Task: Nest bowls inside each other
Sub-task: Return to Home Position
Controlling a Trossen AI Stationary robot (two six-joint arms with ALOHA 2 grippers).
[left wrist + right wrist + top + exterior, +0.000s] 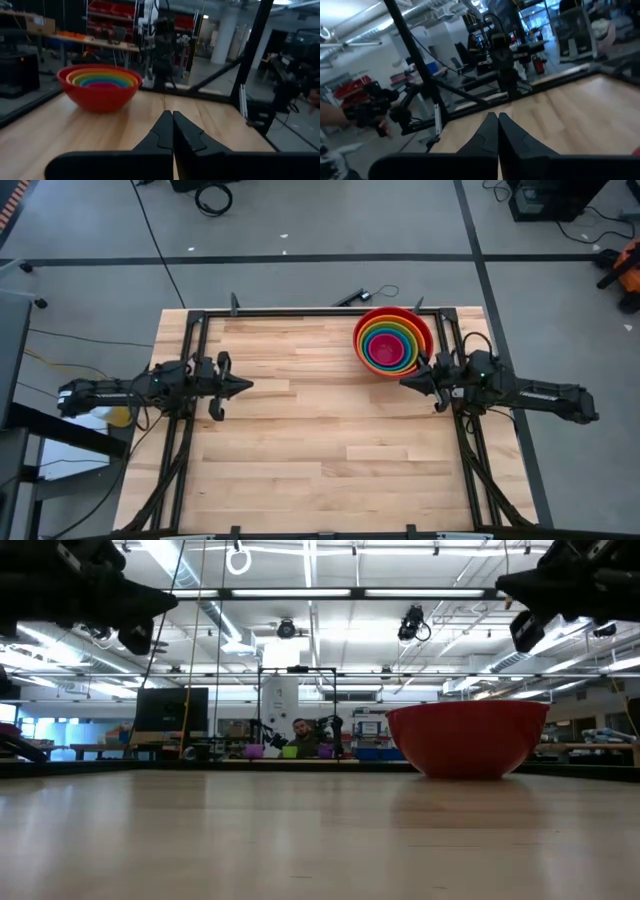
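Observation:
The bowls [392, 340] sit nested in one stack at the table's far right: the red one [467, 738] rests on the wood, and inside it lie orange, yellow, green, blue and pink [102, 84]. My left gripper [248, 386] hovers shut above the table's left side, pointing level toward the right. My right gripper [404, 383] hovers shut just near of the stack, pointing level toward the left. Neither touches a bowl. The wrist views show each pair of fingers closed together, the left gripper [172, 116] and the right gripper [498, 117].
A black frame [320, 311] runs along the table's far edge and down both sides. The wide middle of the wooden table [320, 450] lies bare. A person [300, 737] sits far behind the table in the room.

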